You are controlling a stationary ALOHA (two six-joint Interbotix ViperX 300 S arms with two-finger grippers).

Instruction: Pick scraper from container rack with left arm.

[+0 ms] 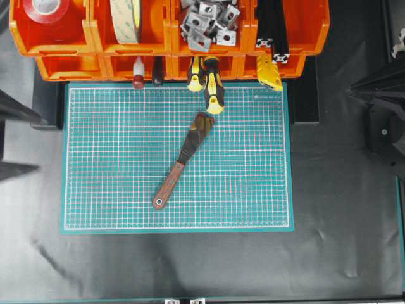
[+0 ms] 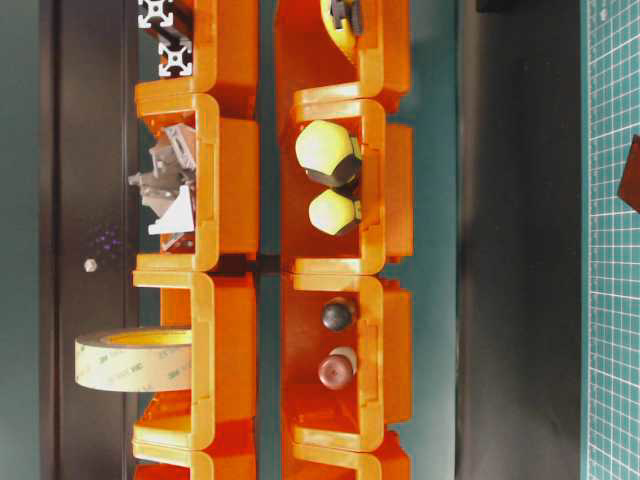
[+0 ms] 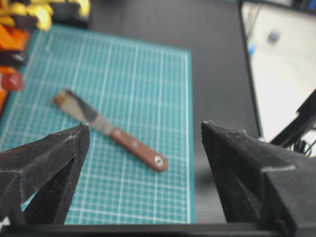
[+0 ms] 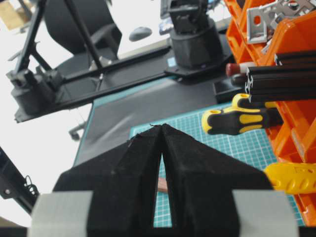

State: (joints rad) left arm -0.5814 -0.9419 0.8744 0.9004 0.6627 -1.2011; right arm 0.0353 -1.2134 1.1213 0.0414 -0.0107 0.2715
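The scraper [image 1: 183, 158] lies flat on the green cutting mat [image 1: 114, 158], blade toward the rack and wooden handle toward the front. It is outside the orange container rack [image 1: 95, 31]. In the left wrist view the scraper [image 3: 113, 132] lies on the mat beyond my left gripper [image 3: 144, 124], which is wide open, empty and clear of it. My right gripper [image 4: 160, 125] is shut on nothing; a bit of the scraper handle [image 4: 162, 185] shows through the slit behind its tips. Both grippers show at the edges of the overhead view.
Two yellow-and-black screwdrivers [image 1: 212, 85] stick out of a lower bin over the mat's far edge, close to the blade tip. A red-capped tool [image 1: 138, 79], tape rolls [image 1: 126, 19], metal brackets [image 1: 205, 22] and black extrusions [image 1: 272, 25] fill other bins. Arm bases stand at both sides.
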